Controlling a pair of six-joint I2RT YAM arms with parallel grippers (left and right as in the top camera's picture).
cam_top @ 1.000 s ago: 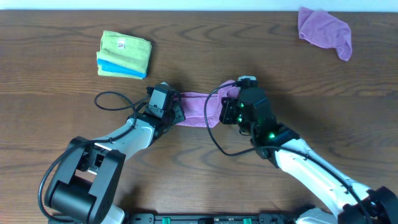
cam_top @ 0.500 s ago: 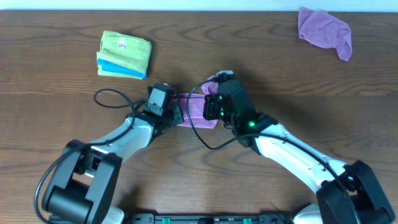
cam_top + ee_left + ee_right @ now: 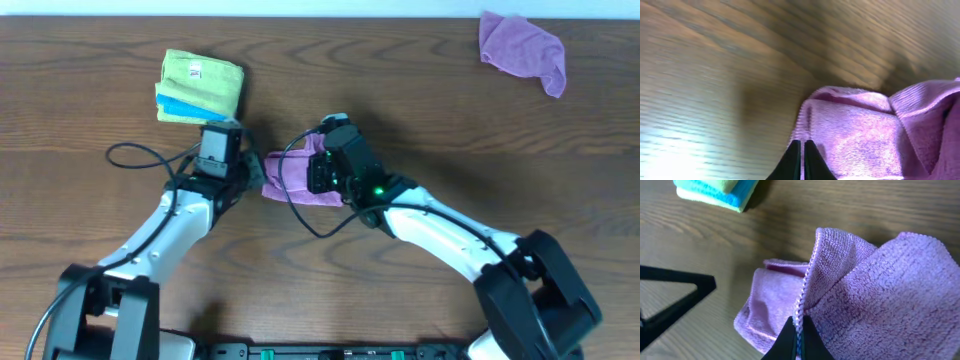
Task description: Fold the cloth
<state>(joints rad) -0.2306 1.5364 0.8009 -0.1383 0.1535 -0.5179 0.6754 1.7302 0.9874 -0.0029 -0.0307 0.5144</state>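
The purple cloth [image 3: 292, 188] lies bunched near the middle of the table [image 3: 90, 60], between the two arms. It is partly doubled over, with one fold lifted and its stitched hem showing. The left gripper [image 3: 801, 150] is shut near the cloth's edge, and the right gripper [image 3: 798, 326] is clamped on the hem.

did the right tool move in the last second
Yes. The right tool, shut on the purple cloth, has shifted left in the overhead view, closer to the folded green and blue stack, which stayed put.
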